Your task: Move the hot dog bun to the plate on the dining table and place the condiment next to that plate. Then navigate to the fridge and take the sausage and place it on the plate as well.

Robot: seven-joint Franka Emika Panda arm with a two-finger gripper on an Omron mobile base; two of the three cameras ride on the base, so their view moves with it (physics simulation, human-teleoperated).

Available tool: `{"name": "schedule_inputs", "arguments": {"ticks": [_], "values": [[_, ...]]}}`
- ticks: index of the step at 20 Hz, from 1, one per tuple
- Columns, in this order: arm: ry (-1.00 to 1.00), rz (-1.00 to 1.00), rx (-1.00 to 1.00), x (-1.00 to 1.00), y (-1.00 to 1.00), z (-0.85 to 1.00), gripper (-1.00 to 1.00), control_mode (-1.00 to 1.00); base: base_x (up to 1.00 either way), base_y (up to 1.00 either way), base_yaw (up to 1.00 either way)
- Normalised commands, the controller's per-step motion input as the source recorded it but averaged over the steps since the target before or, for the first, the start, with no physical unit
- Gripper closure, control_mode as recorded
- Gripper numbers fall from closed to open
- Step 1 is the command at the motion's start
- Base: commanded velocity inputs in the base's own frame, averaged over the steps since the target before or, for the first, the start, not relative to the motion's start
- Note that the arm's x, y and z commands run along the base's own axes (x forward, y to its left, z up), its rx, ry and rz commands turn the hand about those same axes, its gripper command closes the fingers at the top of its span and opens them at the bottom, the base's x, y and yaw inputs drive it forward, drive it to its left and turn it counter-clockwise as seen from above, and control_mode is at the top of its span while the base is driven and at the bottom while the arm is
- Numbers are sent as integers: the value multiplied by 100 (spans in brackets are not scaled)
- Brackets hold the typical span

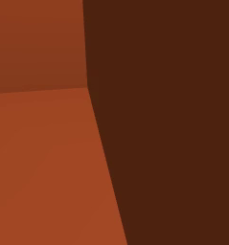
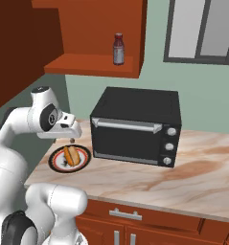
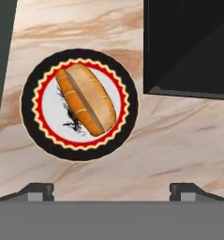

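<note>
A: What does the left base view give?

B: Flat red-brown panels (image 1: 39, 167) and a darker brown one beside them, right up against the camera. I cannot tell what they belong to.

A: And the right base view?

B: The marbled worktop (image 2: 183, 177) carries a black toaster oven (image 2: 135, 127), door shut. At the worktop's left end, just beside the oven, lies the plate (image 2: 54, 165) with the black-and-red rim. The hot dog bun (image 2: 72, 154) lies in it. The white arm bends over that spot and the gripper (image 2: 72, 139) hangs right above the plate, not touching the bun. Higher up, on the open shelf of a red-brown wall cabinet (image 2: 94, 64), the condiment (image 2: 118, 49) stands upright, well apart from the plate.

A: Anything else on the plate?

B: No, just the bun.

A: The hand view?

B: It looks straight down. The plate (image 3: 33, 136) lies flat on the worktop (image 3: 169, 140), and the bun (image 3: 85, 98) lies slantwise across the white centre, within the rim, covering part of the dark pattern. The oven's black corner (image 3: 188, 47) stands near the plate but apart from it. The finger tips (image 3: 38, 191) stand spread wide, with nothing between them.
</note>
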Motion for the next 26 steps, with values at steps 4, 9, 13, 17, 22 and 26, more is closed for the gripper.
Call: {"name": "schedule_inputs", "arguments": {"ticks": [4,9,13,17,22,26], "values": [[5,33,0,25,3,-50,-100,-100,0,0,0],[1,20,-1,13,0,-31,-100,-100,0,0,0],[0,1,0,6,2,-10,-100,-100,0,0,0],[0,0,0,14,3,-10,-100,-100,0,0,0],[0,0,0,31,6,-14,-100,-100,0,0,0],[0,0,0,29,5,-15,-100,-100,0,0,0]]}}
